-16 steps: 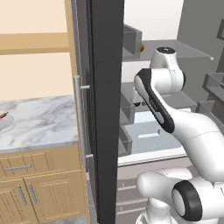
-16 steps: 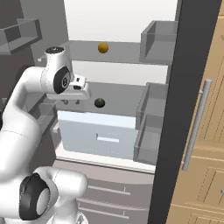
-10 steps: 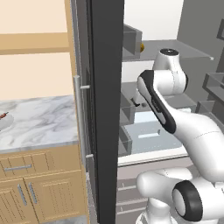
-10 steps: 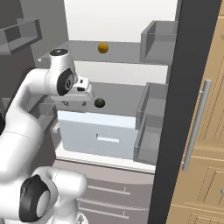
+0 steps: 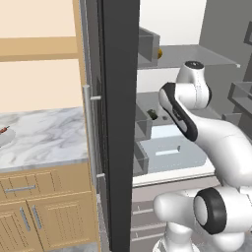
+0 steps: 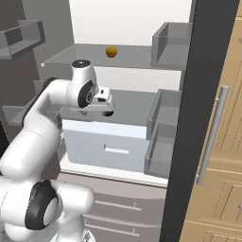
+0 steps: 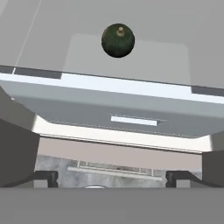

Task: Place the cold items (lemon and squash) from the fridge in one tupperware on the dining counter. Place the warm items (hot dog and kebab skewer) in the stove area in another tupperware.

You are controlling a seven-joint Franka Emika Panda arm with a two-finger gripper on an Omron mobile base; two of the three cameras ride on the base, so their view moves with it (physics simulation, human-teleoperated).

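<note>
A dark green round squash (image 7: 118, 40) sits on the grey fridge shelf (image 7: 175, 57), above the pale drawer (image 7: 131, 119). My gripper (image 7: 112, 178) is open with nothing between its fingers, which stand far apart, and the squash lies ahead of them. From the right base camera my gripper (image 6: 104, 101) hangs just in front of the squash (image 6: 109, 113), which is mostly hidden behind the hand. A yellow lemon (image 6: 111, 51) rests on the glass shelf one level higher, and its edge shows as the lemon (image 5: 159, 52) beside a door bin. The hot dog is out of view, but what is probably the kebab skewer in a tupperware just shows at the far left edge of the counter.
The dark fridge door (image 5: 118, 123) stands open on my left, and the other side panel (image 6: 189, 142) is on my right. Grey bins (image 6: 163, 132) line the fridge's right wall. A marble counter (image 5: 44, 138) over wooden cabinets lies left of the fridge.
My hand has moved to the right along the middle shelf and now hangs in front of the squash, covering most of it in the right base view. The fingers have stayed open.
</note>
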